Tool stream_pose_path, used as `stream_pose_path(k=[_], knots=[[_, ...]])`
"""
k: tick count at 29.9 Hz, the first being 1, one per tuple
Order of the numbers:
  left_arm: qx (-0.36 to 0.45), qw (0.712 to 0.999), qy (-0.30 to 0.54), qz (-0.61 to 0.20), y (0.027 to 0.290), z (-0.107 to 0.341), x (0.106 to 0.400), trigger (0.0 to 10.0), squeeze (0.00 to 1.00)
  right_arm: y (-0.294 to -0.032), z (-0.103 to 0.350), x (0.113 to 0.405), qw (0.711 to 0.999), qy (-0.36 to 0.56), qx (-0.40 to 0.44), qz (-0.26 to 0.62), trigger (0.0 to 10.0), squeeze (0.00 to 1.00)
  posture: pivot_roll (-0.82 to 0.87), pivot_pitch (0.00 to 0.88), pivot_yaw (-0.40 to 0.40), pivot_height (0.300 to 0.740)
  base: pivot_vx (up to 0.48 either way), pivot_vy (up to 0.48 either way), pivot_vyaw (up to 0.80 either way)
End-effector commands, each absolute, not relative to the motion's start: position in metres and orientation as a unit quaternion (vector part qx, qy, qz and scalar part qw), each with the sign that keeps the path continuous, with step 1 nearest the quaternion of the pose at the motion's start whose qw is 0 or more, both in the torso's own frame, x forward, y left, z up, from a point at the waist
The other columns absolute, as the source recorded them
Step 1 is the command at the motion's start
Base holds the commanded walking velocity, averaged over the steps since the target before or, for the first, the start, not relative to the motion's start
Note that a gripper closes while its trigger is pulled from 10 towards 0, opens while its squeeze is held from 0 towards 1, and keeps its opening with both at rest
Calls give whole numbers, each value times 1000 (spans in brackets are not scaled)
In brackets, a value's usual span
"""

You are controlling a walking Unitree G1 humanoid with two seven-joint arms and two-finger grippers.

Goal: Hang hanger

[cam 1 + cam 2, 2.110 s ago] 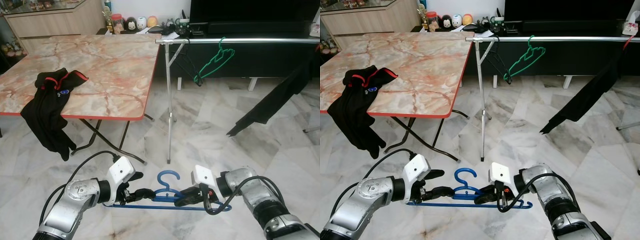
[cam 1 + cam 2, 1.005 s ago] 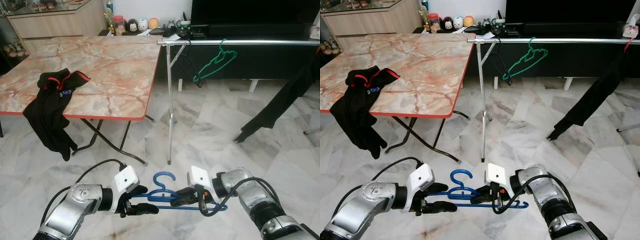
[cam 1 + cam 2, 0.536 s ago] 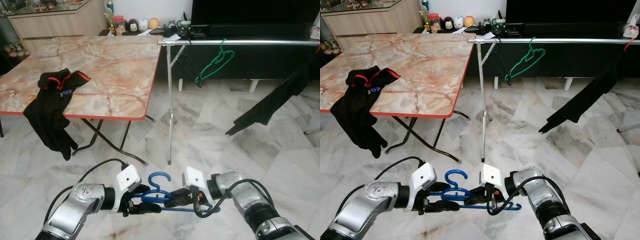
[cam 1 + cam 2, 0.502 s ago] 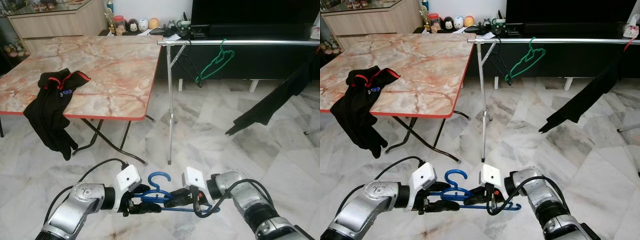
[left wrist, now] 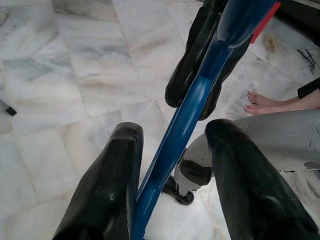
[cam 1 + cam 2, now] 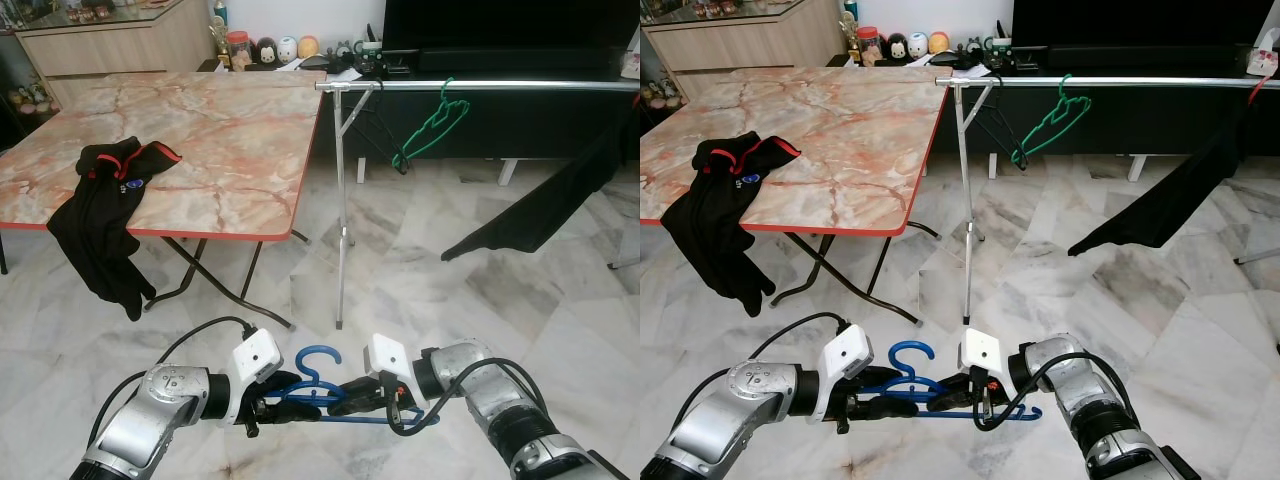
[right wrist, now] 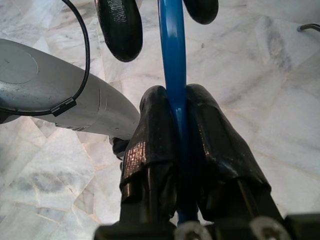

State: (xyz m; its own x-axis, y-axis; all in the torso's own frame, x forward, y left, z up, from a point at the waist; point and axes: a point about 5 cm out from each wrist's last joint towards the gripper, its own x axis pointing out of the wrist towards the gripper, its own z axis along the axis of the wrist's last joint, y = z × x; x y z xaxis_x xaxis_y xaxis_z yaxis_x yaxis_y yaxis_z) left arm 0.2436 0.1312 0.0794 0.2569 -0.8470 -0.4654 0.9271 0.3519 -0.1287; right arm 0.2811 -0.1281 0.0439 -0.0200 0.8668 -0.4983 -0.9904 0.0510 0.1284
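I've got the blue hanger [image 6: 330, 385] low in front of me over the marble floor [image 6: 430, 260], the rail [image 6: 480, 86] well off at 12 o'clock with a green hanger [image 6: 432, 125] on it. My right gripper [image 7: 172, 107] has its jaws clamped together on the blue bar; the left gripper [image 5: 170, 165] has its jaws apart, straddling the bar, one finger just beside it. I'd judge the right grip should carry it alone: pull the left clear, keep the hook upright, lift toward the rail. Both forearms reach inward, wrists facing each other.
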Motion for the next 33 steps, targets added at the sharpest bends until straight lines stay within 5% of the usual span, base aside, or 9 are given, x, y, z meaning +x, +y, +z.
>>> stream_pose_path(k=[1,23,24,25,26,33], knots=[[77,778,244,-574,130,78,242,0,0,-122,54,289,696,208,-135,674,10000,0,-99,0,40,740,0,0,0],[79,776,245,-576,131,78,241,0,0,-121,54,290,701,208,-118,672,10000,0,-96,0,39,740,0,0,0],[79,776,245,-576,132,78,241,0,0,-121,54,290,701,209,-118,671,10000,51,-96,0,38,740,0,0,0],[80,776,245,-575,132,78,241,0,0,-121,54,290,701,211,-117,671,10000,631,-96,0,38,740,0,0,0],[80,776,245,-575,132,78,241,0,0,-122,54,289,701,212,-117,671,10000,1000,-96,0,38,740,0,0,0],[84,772,244,-580,133,79,241,0,0,-124,51,288,698,223,-115,671,10000,1000,-97,0,38,740,0,0,0]])
